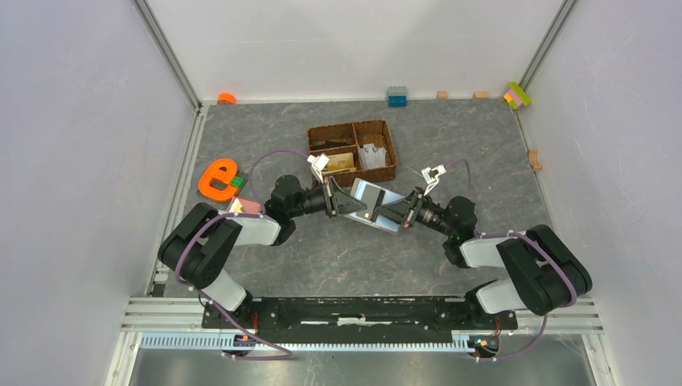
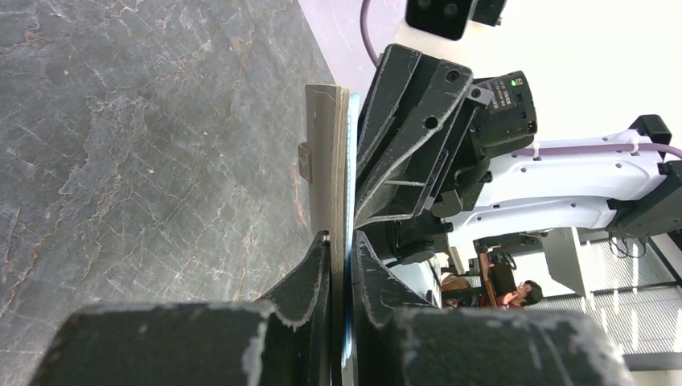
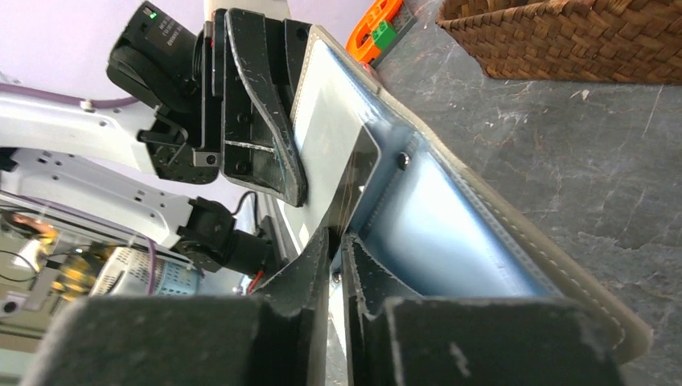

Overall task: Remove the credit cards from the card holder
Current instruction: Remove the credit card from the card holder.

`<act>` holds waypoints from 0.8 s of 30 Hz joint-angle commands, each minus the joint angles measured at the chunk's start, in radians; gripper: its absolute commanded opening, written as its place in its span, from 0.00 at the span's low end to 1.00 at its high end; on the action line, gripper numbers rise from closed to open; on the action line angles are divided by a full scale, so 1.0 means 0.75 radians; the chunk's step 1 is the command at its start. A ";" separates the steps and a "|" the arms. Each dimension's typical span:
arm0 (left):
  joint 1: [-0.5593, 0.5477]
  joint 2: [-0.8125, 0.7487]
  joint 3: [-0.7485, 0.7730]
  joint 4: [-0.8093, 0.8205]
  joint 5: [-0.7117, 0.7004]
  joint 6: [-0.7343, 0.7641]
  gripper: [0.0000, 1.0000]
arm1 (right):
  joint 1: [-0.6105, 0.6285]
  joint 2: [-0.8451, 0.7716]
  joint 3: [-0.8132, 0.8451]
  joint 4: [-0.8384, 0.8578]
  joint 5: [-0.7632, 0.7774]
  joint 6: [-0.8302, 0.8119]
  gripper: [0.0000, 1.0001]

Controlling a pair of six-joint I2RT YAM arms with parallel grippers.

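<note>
Mid-table blocked: left gripper (image 1: 336,199) and right gripper (image 1: 406,211) meet nose to nose, left clamped on card holder (image 1: 375,203), right pinching a card in it, arms forming bar across centre. Just behind, woven basket (image 1: 392,157), narrow gap only. At left, orange letter toy (image 1: 217,178) sits close beside left arm. Open passage over bare table (image 1: 474,145) right of basket, and along near strip between holder and base rail (image 1: 354,310). Far edge lined with small blocks (image 1: 396,96).

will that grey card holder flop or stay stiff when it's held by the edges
Probably fairly stiff: the card holder extends from the left gripper towards the right gripper without visible sag. It likely bends only at its fold, where stitched panels meet at an angle in the right wrist view. Its glossy inside may be slippery.
</note>
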 commanded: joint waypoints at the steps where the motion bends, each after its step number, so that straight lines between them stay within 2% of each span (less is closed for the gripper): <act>1: -0.037 -0.009 0.050 0.111 0.073 -0.038 0.04 | -0.016 0.036 -0.024 0.279 -0.087 0.128 0.06; 3: -0.031 -0.025 0.039 0.102 0.057 -0.028 0.11 | -0.032 0.040 -0.038 0.301 -0.085 0.143 0.00; 14: 0.016 -0.209 -0.049 -0.008 -0.066 0.095 0.24 | -0.068 0.041 -0.050 0.259 -0.082 0.136 0.00; 21: 0.017 -0.205 -0.043 -0.030 -0.071 0.105 0.22 | -0.068 0.059 -0.044 0.301 -0.100 0.161 0.00; 24: 0.017 -0.198 -0.035 -0.043 -0.067 0.110 0.18 | -0.065 0.059 -0.043 0.310 -0.103 0.159 0.00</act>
